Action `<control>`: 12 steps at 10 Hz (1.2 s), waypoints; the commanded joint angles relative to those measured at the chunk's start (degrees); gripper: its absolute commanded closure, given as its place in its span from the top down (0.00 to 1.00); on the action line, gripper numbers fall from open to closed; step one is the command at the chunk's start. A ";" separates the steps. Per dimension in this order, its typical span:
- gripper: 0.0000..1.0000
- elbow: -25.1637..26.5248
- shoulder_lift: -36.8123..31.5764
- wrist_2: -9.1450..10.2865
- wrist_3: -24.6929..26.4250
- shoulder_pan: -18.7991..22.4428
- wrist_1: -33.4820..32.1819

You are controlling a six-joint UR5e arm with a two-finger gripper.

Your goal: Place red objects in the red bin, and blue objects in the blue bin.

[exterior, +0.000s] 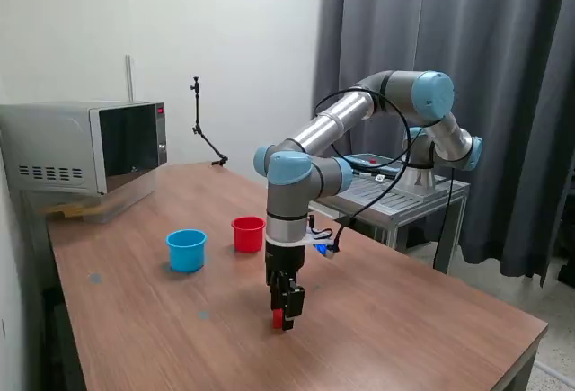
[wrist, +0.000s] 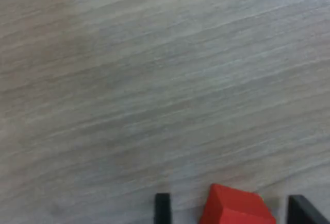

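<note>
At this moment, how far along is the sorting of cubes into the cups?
Nothing visibly done: no cube can be seen inside the red cup or the blue cup, though their interiors are hidden. In hand: the gripper is down at the table with a red cube between its jaws, which are not clearly closed on it. Left: lifting it into the red cup; no other cubes show.

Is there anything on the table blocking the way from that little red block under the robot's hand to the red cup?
Nothing visible. The red block sits between the open jaws of the gripper, and only bare table lies between it and the red cup. The blue cup stands off to the side.
</note>
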 commanded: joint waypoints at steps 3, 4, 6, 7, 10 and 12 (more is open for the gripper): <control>0.00 -0.02 -0.05 -0.13 0.00 0.00 0.00; 0.00 -0.11 -0.05 -0.13 0.00 0.00 0.00; 0.00 -0.11 -0.05 -0.39 0.00 0.00 0.00; 0.00 -0.37 -0.83 -0.83 0.00 0.09 0.00; 0.00 3.47 -8.63 -5.48 0.35 0.00 0.00; 0.00 10.49 -14.52 -6.97 0.88 -2.18 -0.35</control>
